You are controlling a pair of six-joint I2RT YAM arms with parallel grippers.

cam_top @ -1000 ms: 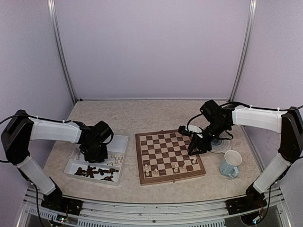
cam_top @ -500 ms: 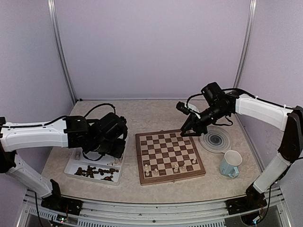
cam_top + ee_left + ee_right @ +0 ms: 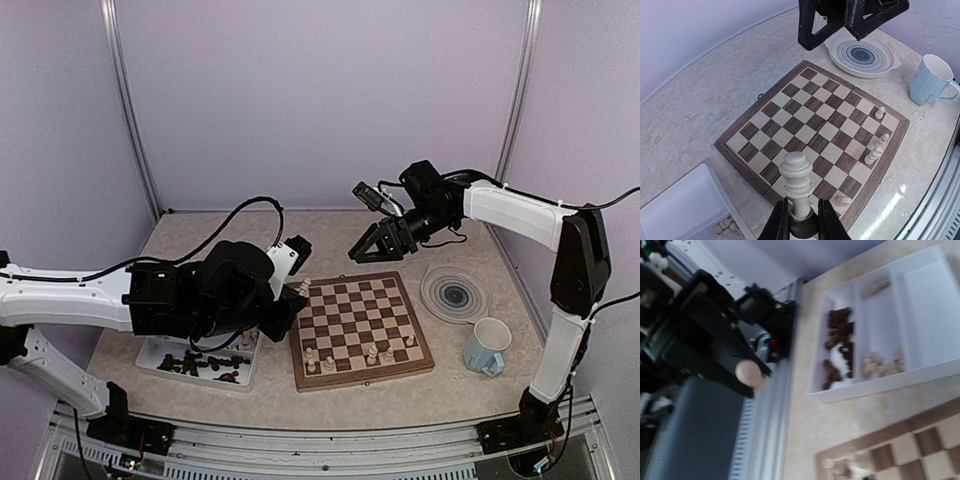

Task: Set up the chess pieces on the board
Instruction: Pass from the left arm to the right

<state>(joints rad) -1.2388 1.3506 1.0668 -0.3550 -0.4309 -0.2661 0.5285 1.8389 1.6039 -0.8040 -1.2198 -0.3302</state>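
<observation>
Pinched pale cream turned wooden chess piece (image 3: 796, 175) by its base with left gripper (image 3: 801, 220) | held tilted, long axis well off vertical, at left edge of checked wooden folding board (image 3: 810, 112) | held right gripper (image 3: 372, 248) spread, empty, above far edge | found dark brown pieces (image 3: 837, 347) and cream pieces (image 3: 880, 365) in separate compartments of white rectangular tray (image 3: 925, 305)

One board (image 3: 355, 300), five cream chess pieces (image 3: 371, 352) standing on it, one tray (image 3: 680, 210), one plate (image 3: 455, 295), one mug (image 3: 487, 347)
</observation>
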